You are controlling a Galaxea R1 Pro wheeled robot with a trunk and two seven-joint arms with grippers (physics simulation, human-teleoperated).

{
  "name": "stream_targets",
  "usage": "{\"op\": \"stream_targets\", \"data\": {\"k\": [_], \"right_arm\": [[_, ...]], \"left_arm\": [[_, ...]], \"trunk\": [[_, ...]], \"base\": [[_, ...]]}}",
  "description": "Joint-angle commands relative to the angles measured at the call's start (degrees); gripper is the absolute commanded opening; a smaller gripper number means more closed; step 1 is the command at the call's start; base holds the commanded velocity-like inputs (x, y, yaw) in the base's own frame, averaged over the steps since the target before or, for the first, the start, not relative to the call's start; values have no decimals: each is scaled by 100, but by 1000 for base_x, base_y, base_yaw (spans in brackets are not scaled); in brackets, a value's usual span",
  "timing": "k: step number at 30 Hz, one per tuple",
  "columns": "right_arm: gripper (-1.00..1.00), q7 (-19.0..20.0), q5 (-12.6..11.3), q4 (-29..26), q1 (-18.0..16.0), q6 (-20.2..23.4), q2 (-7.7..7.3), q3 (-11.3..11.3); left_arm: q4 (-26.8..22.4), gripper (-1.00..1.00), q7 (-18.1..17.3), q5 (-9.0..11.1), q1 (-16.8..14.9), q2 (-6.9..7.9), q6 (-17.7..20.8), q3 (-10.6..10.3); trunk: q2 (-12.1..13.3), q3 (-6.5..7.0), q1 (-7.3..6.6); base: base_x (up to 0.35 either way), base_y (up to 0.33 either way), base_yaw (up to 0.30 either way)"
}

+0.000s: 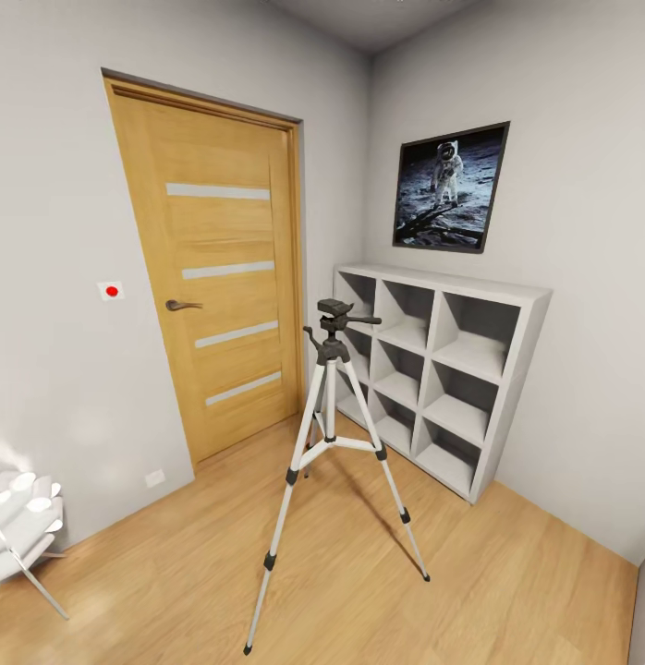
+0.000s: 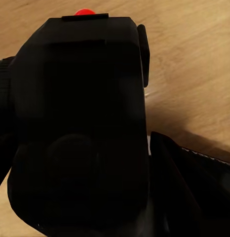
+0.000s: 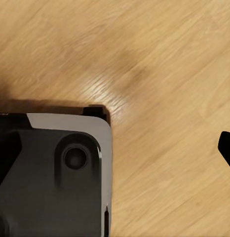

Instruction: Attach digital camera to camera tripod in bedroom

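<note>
Left gripper [image 2: 144,163] holds the digital camera [image 2: 78,128] close before its wrist lens; the black body sits between the dark fingers [image 2: 194,192], with the red dot [image 2: 84,11] at the far edge of the camera and light wood floor [image 2: 194,64] beyond it. Whether the fingers press firmly on the casing is hard to judge, since black lies on black, but the camera rests between them above the floor.

Right gripper's state I cannot tell: its wrist view gives a grey and black part of the robot [image 3: 56,173], one small dark tip [image 3: 227,148] at the edge, and bare wood floor [image 3: 144,64] under them.

From the head view, the camera tripod [image 1: 332,443] stands upright on the floor of the bedroom, its three silver-white legs spread, its dark grey head [image 1: 334,314] bare on top and the pan handle [image 1: 362,320] pointing toward the white cube shelves [image 1: 443,369]. The shelves stand against the wall just behind the tripod, under the astronaut picture [image 1: 449,187]. A wooden door [image 1: 221,277] is shut, to the left of the shelves, with a small white switch with a red dot [image 1: 111,291] on the wall beside it. A white chair [image 1: 22,526] shows at the lower left edge.
</note>
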Motion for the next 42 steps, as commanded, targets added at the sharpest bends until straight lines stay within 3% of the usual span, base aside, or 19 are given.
{"op": "stream_targets", "data": {"k": [1,42], "right_arm": [[100,12,47,19,-8,-35,-4,-49],[100,18,58,19,-7,-12,-13,-44]], "left_arm": [[-1,-100,26,27,-3,-2,-11,-51],[-2,-100,35,36,-3,6,-8,-37]], "trunk": [[-7,-9,1],[-7,-9,1]], "base": [[0,0,0],[0,0,0]]}}
